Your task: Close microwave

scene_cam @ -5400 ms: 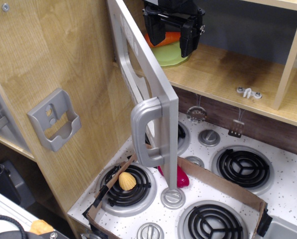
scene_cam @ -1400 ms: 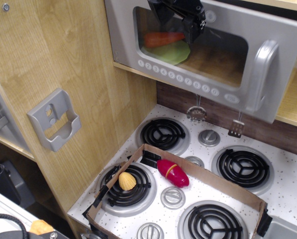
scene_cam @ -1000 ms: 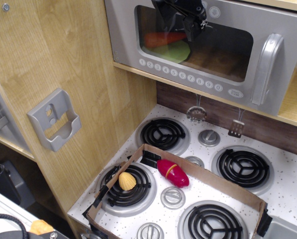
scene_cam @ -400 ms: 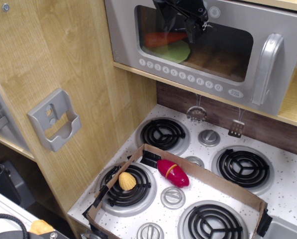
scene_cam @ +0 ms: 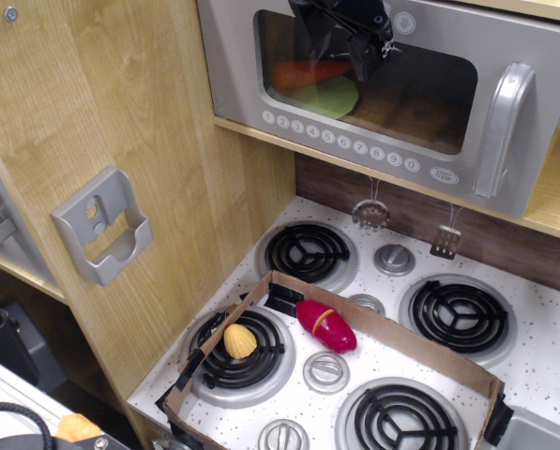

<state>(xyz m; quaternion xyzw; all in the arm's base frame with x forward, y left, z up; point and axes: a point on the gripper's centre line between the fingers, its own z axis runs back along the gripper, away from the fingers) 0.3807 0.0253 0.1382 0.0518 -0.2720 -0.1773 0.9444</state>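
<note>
from here the microwave (scene_cam: 383, 94) sits at the top of the view, above the back edge of the stove surface (scene_cam: 552, 347), and its grey door looks flat against the wood frame, handle (scene_cam: 500, 127) upright at the right end. my gripper (scene_cam: 355, 28) hangs in front of the upper part of the window, so the door lies straight behind it (long axis running left to right). i cannot tell whether the jaws are wide or narrow; they are dark against the glass. i judge the closing about done.
</note>
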